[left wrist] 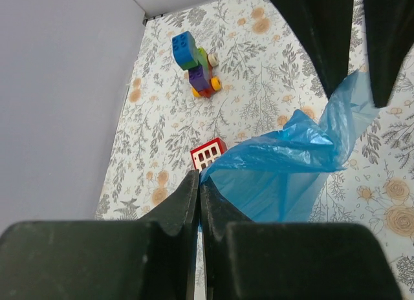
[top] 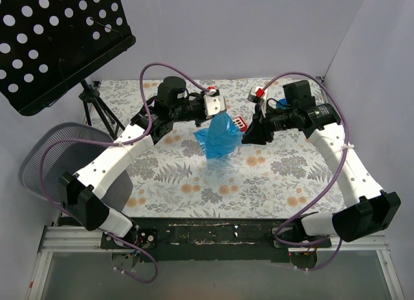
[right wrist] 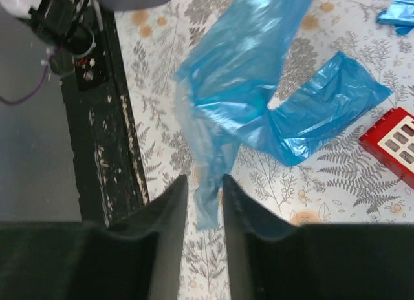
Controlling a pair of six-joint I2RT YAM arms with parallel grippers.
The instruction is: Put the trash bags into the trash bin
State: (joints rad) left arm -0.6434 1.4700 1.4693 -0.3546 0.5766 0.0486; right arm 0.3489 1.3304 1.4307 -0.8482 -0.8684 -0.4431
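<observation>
The blue trash bag (top: 218,139) hangs crumpled above the middle of the floral table. My left gripper (top: 220,116) is shut on its top edge; in the left wrist view the jaws (left wrist: 199,177) meet on the film beside the bag's body (left wrist: 284,174). From the right, my right gripper (top: 245,136) stands open. A dangling strip of the bag (right wrist: 246,86) hangs loose between its parted fingers (right wrist: 204,180). The grey wire-mesh trash bin (top: 46,154) lies at the table's left edge, partly behind the left arm.
A red toy block (top: 240,125) lies just behind the bag. The brick car (left wrist: 197,64) sits near the back wall. A black perforated music stand (top: 58,41) on its tripod fills the back left. A small blue scrap (right wrist: 396,12) lies beyond the block.
</observation>
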